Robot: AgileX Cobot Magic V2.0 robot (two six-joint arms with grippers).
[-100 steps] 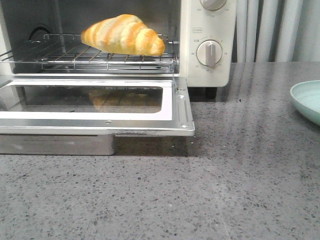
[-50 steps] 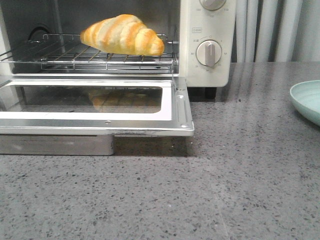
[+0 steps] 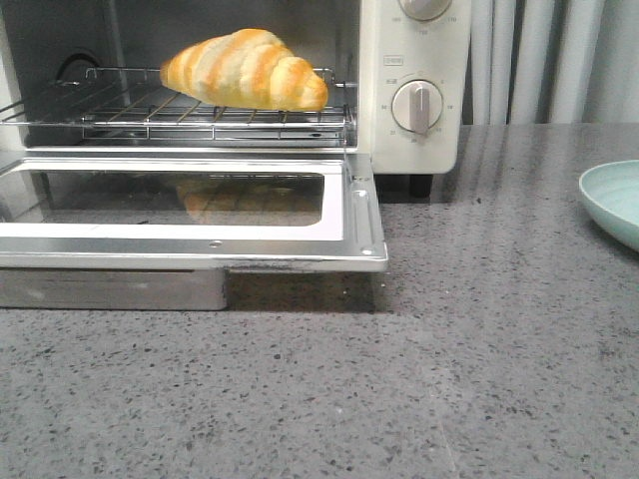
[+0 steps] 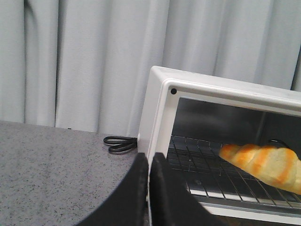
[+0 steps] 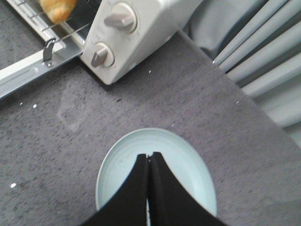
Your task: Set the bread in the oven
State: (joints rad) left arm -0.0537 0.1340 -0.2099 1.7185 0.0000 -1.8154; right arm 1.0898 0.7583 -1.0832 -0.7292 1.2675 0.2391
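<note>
Front view shows the bread resting on the oven rack, so both grippers, left and right, stay pressed together, empty.

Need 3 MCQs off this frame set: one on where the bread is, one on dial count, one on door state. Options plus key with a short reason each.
1. Where is the bread?
A. on the plate
B. on the wire rack inside the oven
C. on the countertop

2. How many round dials show on the oven in the right wrist view?
A. two
B. one
C. four

3. What state is the oven door in?
A. shut
B. taken off
C. folded down open

Key:
1 B: the roll lies on the wire rack in the oven cavity, while the pale green plate holds nothing.
2 A: two dials sit on the control panel, one above the other.
3 C: the glass door lies flat in front of the cavity, over the countertop.
</note>
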